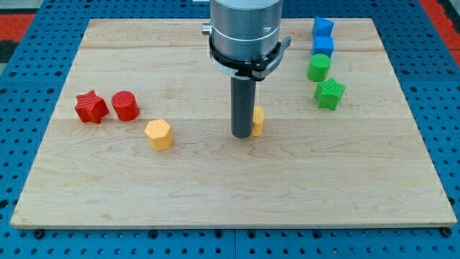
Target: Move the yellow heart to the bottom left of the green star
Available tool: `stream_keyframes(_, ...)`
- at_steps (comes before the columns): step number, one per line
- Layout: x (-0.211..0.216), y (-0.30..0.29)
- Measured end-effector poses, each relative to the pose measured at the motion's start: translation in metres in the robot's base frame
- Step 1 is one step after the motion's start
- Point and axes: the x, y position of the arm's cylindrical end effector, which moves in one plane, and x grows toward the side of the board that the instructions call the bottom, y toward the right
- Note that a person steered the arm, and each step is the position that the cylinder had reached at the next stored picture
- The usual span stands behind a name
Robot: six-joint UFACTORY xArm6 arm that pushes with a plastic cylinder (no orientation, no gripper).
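- My tip (241,135) touches the yellow heart (257,121), mostly hidden behind the rod on its right side.
- No pincer on the rod; grip state not applicable.
- Yellow heart lies lower left of the green star (330,93), well apart.
- Yellow hexagon (159,134) sits left of the heart.

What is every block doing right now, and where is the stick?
my tip: down on the board, against the yellow heart's left side
yellow heart: partly hidden behind the rod
green star: untouched, at the view's right
green cylinder: untouched
two blue blocks: untouched
yellow hexagon: alone
red star and red cylinder: side by side
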Motion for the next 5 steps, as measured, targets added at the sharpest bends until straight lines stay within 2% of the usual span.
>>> stream_keyframes(3, -0.008, -0.03)
stream_keyframes(4, -0.023, -0.03)
stream_keyframes(5, -0.015, -0.01)
